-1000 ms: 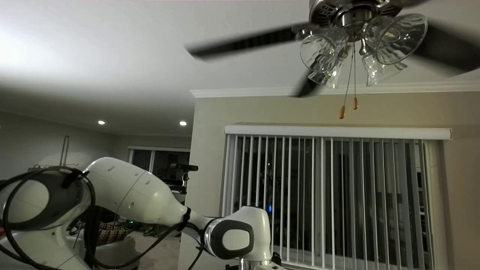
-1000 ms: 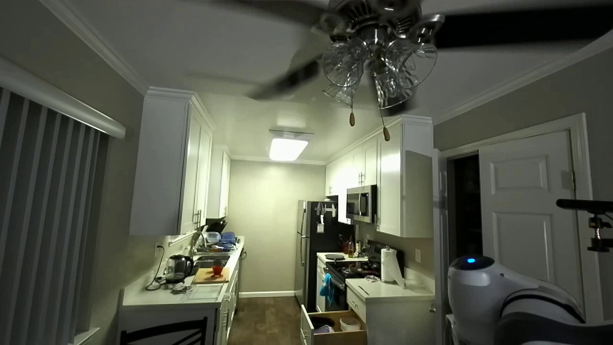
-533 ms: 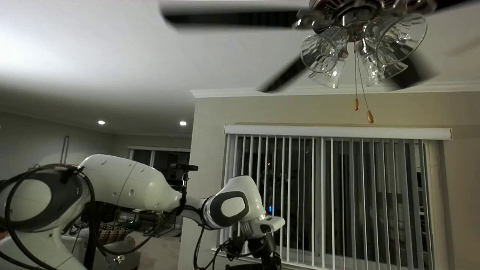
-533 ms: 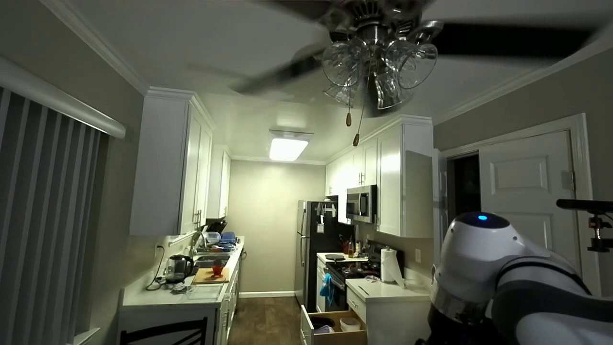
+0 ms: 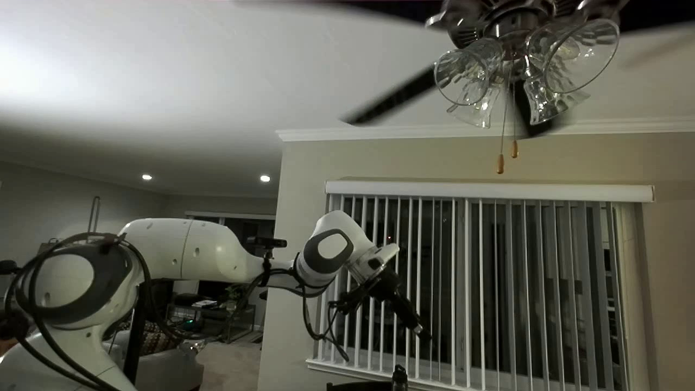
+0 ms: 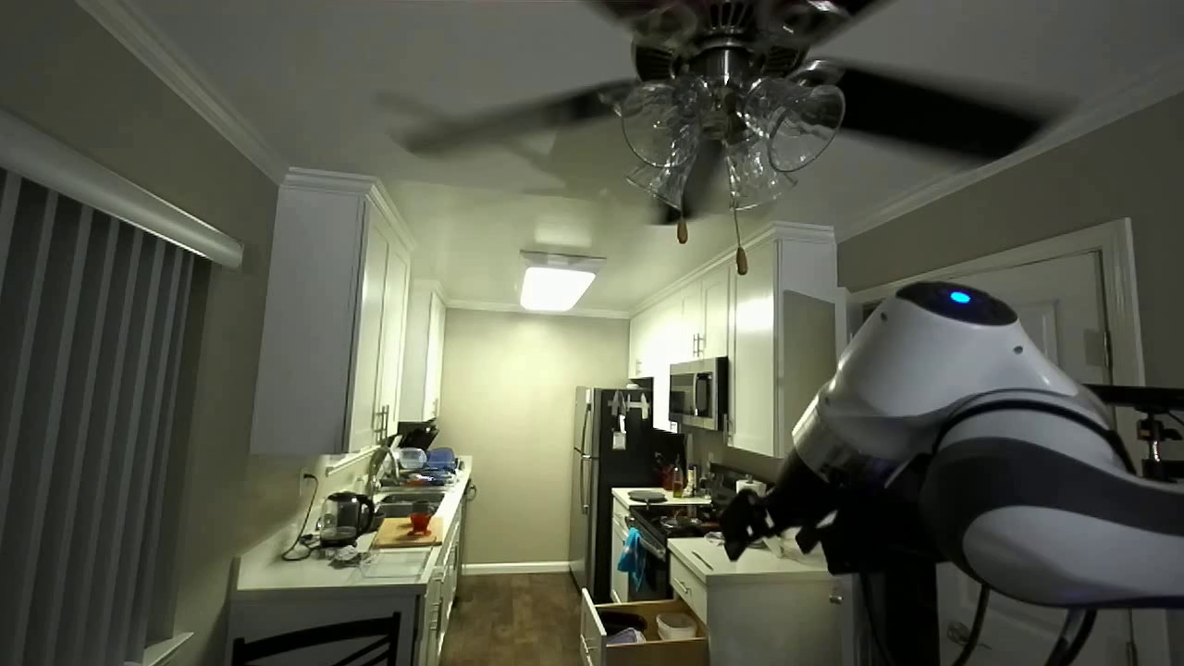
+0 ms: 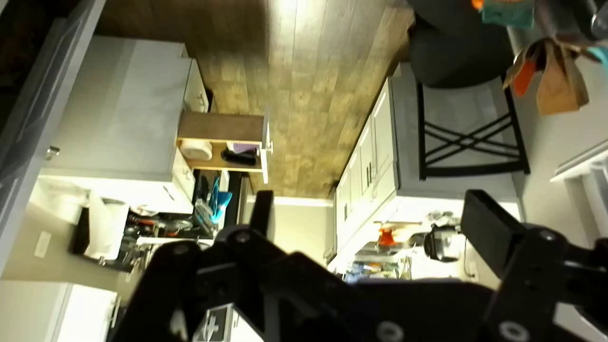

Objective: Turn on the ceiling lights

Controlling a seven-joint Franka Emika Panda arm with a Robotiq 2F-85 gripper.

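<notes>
Gripper (image 7: 369, 209): wrist view, and there it is, spread wide across the lower half, pinching nothing.
Ceiling lights (image 5: 535, 81): over to an exterior view, upper right, looking unlit.
Wooden pulls (image 5: 500, 164): two, dangling just below the lights. The gripper aims downward near lower centre; I'd tip it up, rise slowly, close on one, draw straight down.
Fan blades (image 6: 934, 106): again an exterior view, blurred across the top, likely spinning; best reach no higher than the pulls.

A kettle (image 6: 344, 516) stands beside a wooden board (image 6: 392, 533) bearing a red cup (image 6: 421, 524). A blue towel (image 6: 632, 557) hangs at the oven (image 6: 656, 577), and a white tub (image 6: 676, 627) sits in an open drawer (image 6: 659, 653)
</notes>
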